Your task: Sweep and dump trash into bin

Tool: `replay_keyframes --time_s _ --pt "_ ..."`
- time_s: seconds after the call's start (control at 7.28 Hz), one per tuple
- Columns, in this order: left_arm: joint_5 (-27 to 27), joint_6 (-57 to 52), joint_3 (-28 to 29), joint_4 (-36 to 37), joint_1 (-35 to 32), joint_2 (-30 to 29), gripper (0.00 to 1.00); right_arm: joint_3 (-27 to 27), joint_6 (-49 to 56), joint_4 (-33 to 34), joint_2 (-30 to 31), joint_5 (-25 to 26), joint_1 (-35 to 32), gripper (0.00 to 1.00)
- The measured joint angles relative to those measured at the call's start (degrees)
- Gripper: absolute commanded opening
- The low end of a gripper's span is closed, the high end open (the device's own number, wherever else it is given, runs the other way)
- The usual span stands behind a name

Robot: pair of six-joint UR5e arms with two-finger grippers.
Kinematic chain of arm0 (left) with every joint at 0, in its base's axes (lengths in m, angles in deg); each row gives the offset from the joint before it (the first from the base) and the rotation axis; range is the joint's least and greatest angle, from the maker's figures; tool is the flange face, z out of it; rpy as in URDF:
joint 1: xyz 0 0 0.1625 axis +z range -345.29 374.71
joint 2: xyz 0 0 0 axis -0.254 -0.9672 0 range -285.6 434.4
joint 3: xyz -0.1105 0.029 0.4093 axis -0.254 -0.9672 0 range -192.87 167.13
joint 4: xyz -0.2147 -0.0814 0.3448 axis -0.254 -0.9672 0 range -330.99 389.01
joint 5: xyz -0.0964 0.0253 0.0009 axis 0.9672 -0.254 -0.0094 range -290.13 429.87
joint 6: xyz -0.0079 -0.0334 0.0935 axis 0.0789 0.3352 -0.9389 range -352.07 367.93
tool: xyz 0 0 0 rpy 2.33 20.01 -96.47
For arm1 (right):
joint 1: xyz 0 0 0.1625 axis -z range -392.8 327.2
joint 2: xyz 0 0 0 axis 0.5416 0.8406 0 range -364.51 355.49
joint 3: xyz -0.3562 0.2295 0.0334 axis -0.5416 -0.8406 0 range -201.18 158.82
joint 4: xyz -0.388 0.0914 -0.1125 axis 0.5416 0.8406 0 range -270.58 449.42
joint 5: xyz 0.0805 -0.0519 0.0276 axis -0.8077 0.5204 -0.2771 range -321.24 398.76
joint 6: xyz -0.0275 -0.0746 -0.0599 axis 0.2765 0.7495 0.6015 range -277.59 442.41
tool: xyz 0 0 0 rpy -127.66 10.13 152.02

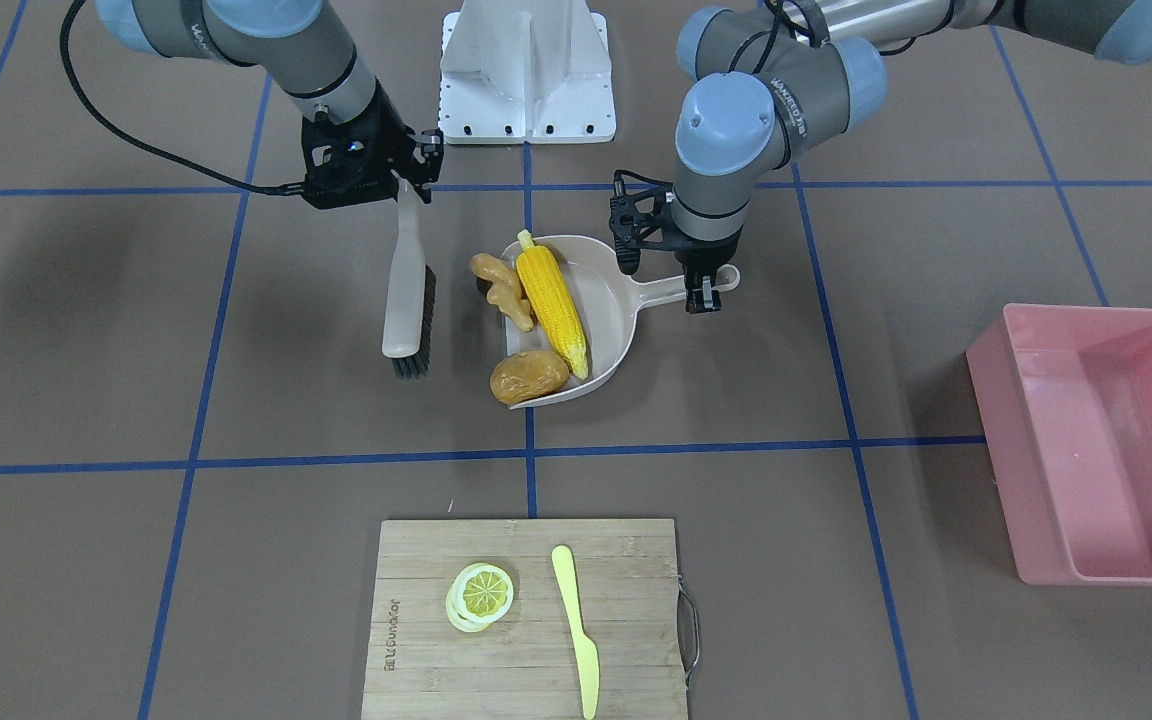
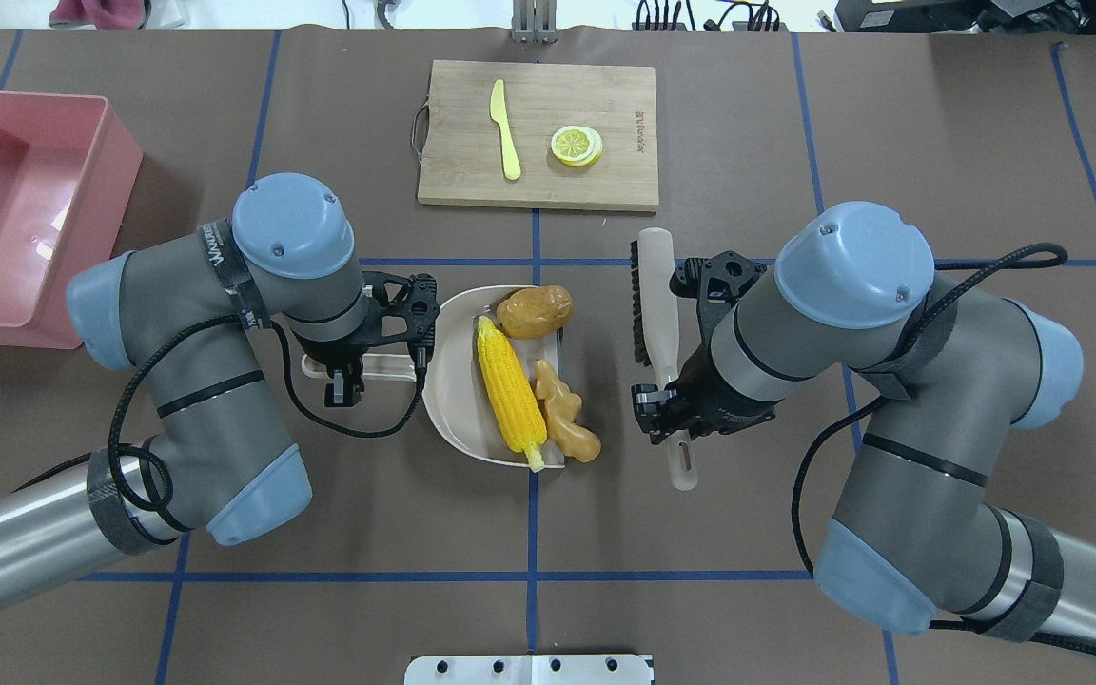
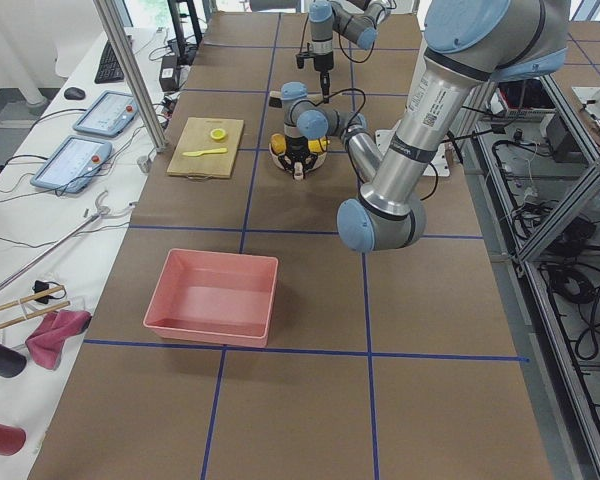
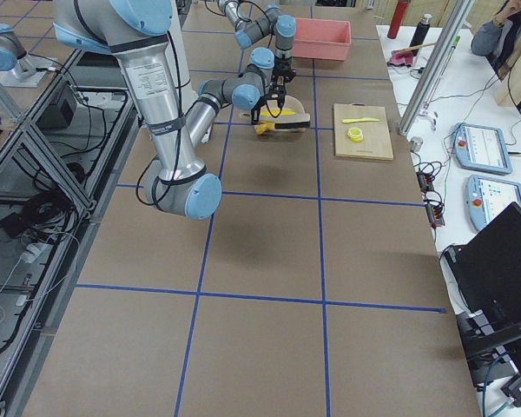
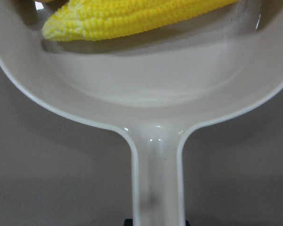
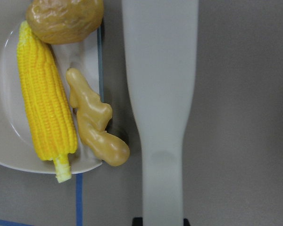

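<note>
— Left pincer [image 1: 703,296] first: what is it on?
— It is clamped on the handle of the beige dustpan [image 1: 604,275], near the ringed end, right of centre in the front-facing view. The right pincer [image 1: 408,172], upper left of that view, is closed around the handle of the brush [image 1: 406,290]. The brush hangs toward the bench [image 1: 236,380] with its dark bristles facing the pan.
— Where's the trash?
— All at the pan, mid-frame. The corn cob [image 1: 551,310] lies lengthwise inside. The ginger root [image 1: 503,292] straddles the open lip and, judging by the right wrist view, its thick end is off the pan. The potato [image 1: 528,375] sits at the lip's lower corner, half over the edge.
— So the sweep isn't done?
— I'd say not; two pieces need nudging in.
— How to do that well?
— Hold the pan's lip flat on the bench so nothing wedges under it. Bring the bristles low from the left of the frame, behind ginger and potato together. Both are rounded, so the potato may roll past the corner.
— How do they look?
— The corn is bright yellow with rowed kernels and a pale stub. The ginger is tan, knobbly and glossy. The potato is brown-orange and dimpled.
— And the bin?
— The pink tub [image 1: 1126,470] is at the right edge, well apart from the pan.
</note>
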Motion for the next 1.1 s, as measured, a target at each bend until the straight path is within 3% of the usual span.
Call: replay_keyframes --time_s 0.41,1.1 --pt "0.0 0.0 0.1 -0.7 0.0 0.3 0.00 -0.8 3.2 1.4 2.5 -0.3 3.5 0.00" --pt "0.0 0.0 0.1 -0.8 -0.1 0.3 0.00 -2.0 -4.7 0.8 1.3 -1.7 9.8 0.00"
